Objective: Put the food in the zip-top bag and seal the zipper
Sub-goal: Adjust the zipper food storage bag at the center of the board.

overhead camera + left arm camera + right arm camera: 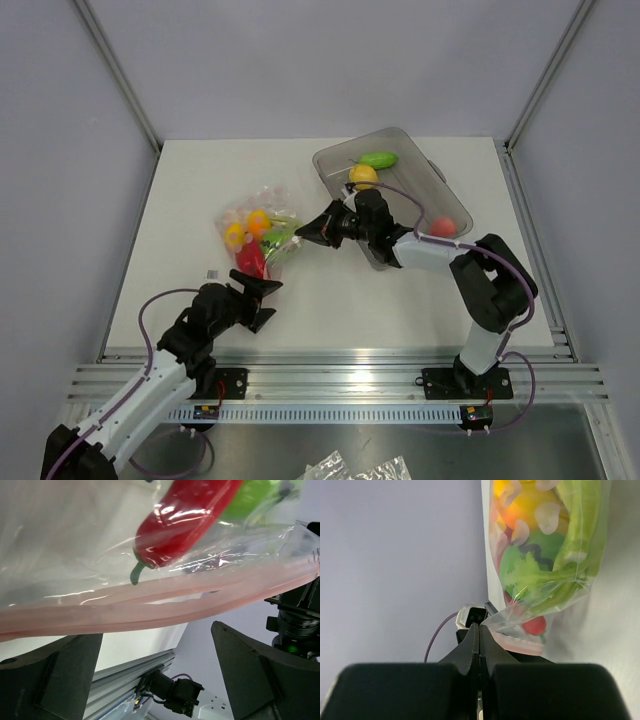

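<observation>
Clear plastic zip-top bag (256, 232) with faint pink print lies left of centre on the white table (380, 300). It bulges with yellow, orange and green toy pieces and a glossy red toy chili (185, 515).

Right gripper (303, 233) is clamped on the bag's right-hand corner. Its wrist view shows film pinched between the closed fingers (470, 650).

Left gripper (266, 298) has its jaws spread wide and holds nothing. The thin pink-red zipper strip (150, 607) runs across just above the gap. Whether it touches either finger, cannot tell. The two tracks look parted toward the right end, so it is probably unsealed there.

Grey translucent rectangular tray (415, 165) sits at the right rear. It holds a green piece (378, 160), a yellow piece (363, 174) and an orange-red piece (444, 226), none of them bagged.

Risks:
- Closing the left jaws below the strip would catch nothing.
- Closing too deep would trap the chili, which sits close to the zipper.
- Slack film could fold the tracks out of line.
- A hard pull against the right pinch could slip the corner free.
- Sealing now would shut out the tray pieces.

Room: open table lies near and left of the bag. The grooved metal rail (330, 365) bounds the near edge. The right forearm lies across the tray's near wall.
</observation>
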Controlling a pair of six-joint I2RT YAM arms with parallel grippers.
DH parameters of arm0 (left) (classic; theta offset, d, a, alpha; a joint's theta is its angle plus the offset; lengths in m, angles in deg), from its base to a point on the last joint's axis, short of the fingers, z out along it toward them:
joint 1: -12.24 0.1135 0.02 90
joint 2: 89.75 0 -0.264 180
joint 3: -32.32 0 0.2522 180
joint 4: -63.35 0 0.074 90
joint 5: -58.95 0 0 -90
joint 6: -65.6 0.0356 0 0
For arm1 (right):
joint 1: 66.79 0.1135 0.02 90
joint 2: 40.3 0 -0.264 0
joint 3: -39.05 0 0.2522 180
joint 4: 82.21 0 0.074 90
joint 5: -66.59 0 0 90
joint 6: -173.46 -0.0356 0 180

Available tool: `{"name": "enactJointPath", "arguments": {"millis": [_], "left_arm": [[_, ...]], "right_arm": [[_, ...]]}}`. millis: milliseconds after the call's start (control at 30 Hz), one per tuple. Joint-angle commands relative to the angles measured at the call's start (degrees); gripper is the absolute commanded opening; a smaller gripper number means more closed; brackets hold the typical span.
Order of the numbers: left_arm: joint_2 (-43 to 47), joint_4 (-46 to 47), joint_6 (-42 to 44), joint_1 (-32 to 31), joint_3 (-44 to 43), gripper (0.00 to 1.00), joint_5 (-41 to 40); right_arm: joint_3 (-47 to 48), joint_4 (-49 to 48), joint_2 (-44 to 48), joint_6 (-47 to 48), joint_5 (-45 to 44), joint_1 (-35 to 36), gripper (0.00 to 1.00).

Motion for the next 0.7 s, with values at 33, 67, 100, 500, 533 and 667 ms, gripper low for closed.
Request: {"name": "enactJointPath", "arguments": {"millis": [33,67,100,500,533,667], "left_arm": [[-1.7,6.8,1.2,0.6,-3.5,0.84,-1.4],[-2.0,6.8,2.9,1.8,-4.2,0.82,-1.5],[-2.4,6.8,3.9,2.7,-5.0,0.77,-1.1],[-19.4,10.9,17.9,15.3,-17.2,0.72,9.6],[-20.3,9.5,19.7,16.3,-18.0,0.71,9.9],[-28.5,2.8,26.0,22.5,-25.7,0.66,10.8]], "right_arm": [[3.7,0.2,-0.1,2.9,3.2,-1.8,0.00],[4.0,2.8,0.1,3.8,3.1,-2.4,0.00],[4.1,3.6,0.3,4.5,3.0,-2.8,0.00],[-3.3,5.5,6.5,7.4,2.0,-10.4,0.00],[-4.0,6.0,7.1,7.9,2.0,-10.9,0.00],[-7.3,7.4,8.8,9.3,2.3,-12.2,0.00]]}}
